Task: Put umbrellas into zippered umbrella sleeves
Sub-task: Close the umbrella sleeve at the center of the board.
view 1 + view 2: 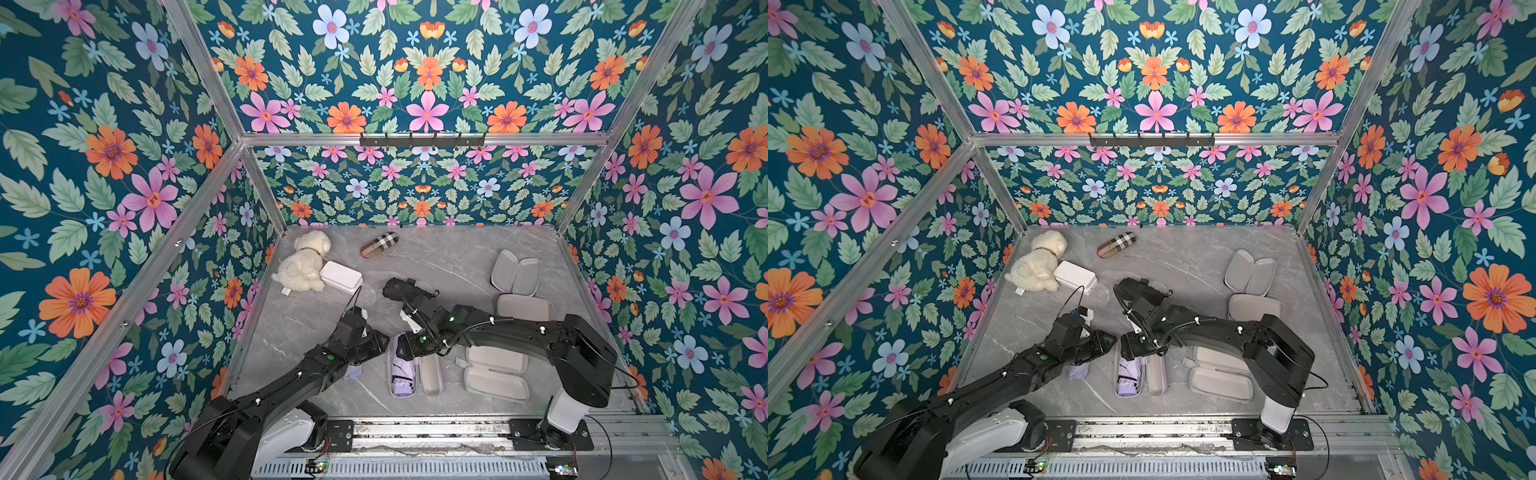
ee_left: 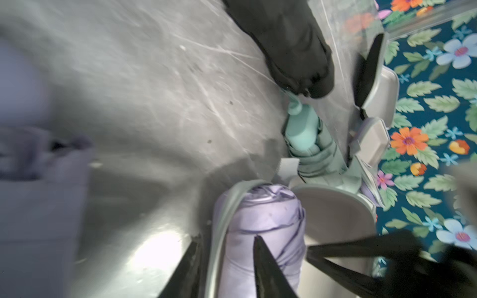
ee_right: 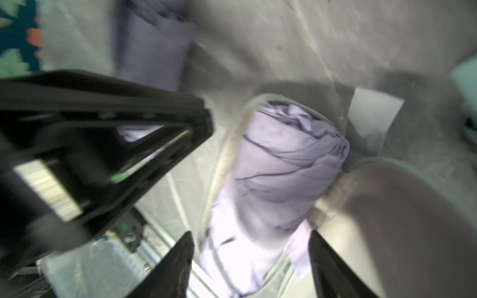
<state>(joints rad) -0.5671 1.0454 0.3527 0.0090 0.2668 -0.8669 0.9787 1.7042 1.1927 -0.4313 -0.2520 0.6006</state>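
Left end effector is hovering with its jaws partly apart across one long wall of the open lavender sleeve. I am seeing one fingertip lying over the lavender umbrella and the other outside the wall, though I cannot tell whether either is pressing on anything. Right end effector is standing wide, its jaws straddling that same umbrella across its width. Blur is keeping me from telling whether it is touching the fabric.

Everything is resting on the grey marbled tabletop, and both arms are reaching in from the near rail and meeting at the near middle. A plush dog is sitting in the far left corner. Three more sleeves are lying open along the right side with their grey lining up: a far sleeve, a middle sleeve partly behind the right arm, and a near sleeve.

The lavender sleeve is lying open at the near middle, and the lavender umbrella is lying in the half on the left arm's side. A black umbrella is lying mid-tabletop, beyond the right wrist. A second lavender umbrella is peeking out from under the left arm, near the sleeve. A mint umbrella is showing only on the wrist feeds, its handle pointing at the black one. A white box is lying just beside the dog, and a plaid capsule is lying at the back.
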